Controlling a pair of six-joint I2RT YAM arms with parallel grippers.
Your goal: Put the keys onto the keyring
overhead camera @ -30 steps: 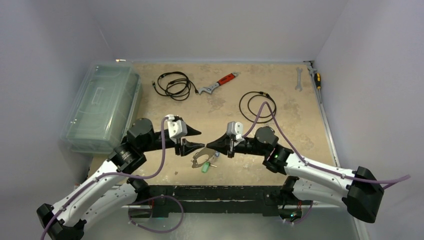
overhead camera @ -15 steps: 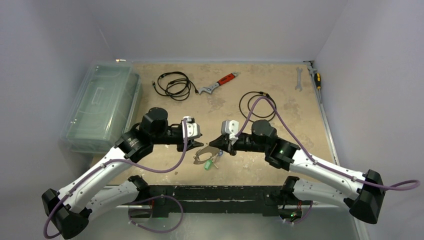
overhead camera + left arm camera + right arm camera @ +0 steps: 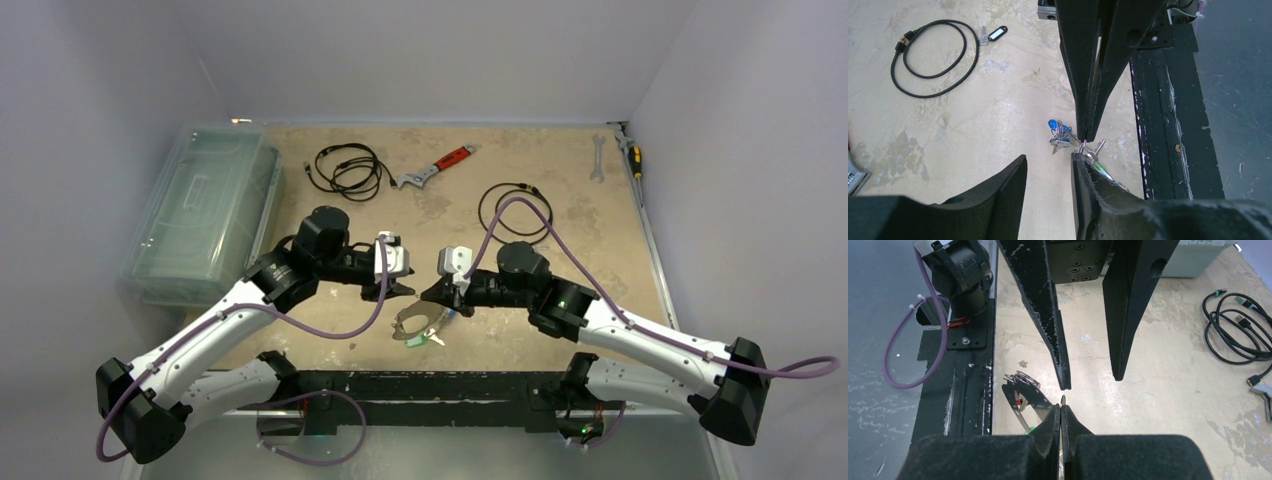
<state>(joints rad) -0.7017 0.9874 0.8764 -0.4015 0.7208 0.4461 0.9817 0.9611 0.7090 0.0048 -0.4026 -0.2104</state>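
The keyring (image 3: 412,322), a thin grey metal hoop, hangs well above the table near the front edge, with a green-tagged key (image 3: 414,340) under it. My right gripper (image 3: 438,302) is shut on the hoop's thin edge (image 3: 1062,400). The hoop (image 3: 1020,394) curves off to the left of its pads. My left gripper (image 3: 399,288) is open and empty, facing the right one, tips close but apart. In the left wrist view the open left gripper (image 3: 1049,164) points at a blue-tagged key bunch (image 3: 1057,131) and a green-tagged key (image 3: 1101,170) below the right fingers (image 3: 1083,90). A dark-tagged key (image 3: 994,34) lies apart.
A clear plastic box (image 3: 200,215) stands at the left. Two black cable coils (image 3: 345,170) (image 3: 512,210), a red-handled wrench (image 3: 440,165), a spanner (image 3: 597,160) and a screwdriver (image 3: 634,157) lie at the back. The black front rail (image 3: 420,385) is just below the ring.
My left arm has lowered its gripper a little and turned it, close to the right gripper. My right gripper has stayed nearly in place with the ring and its keys.
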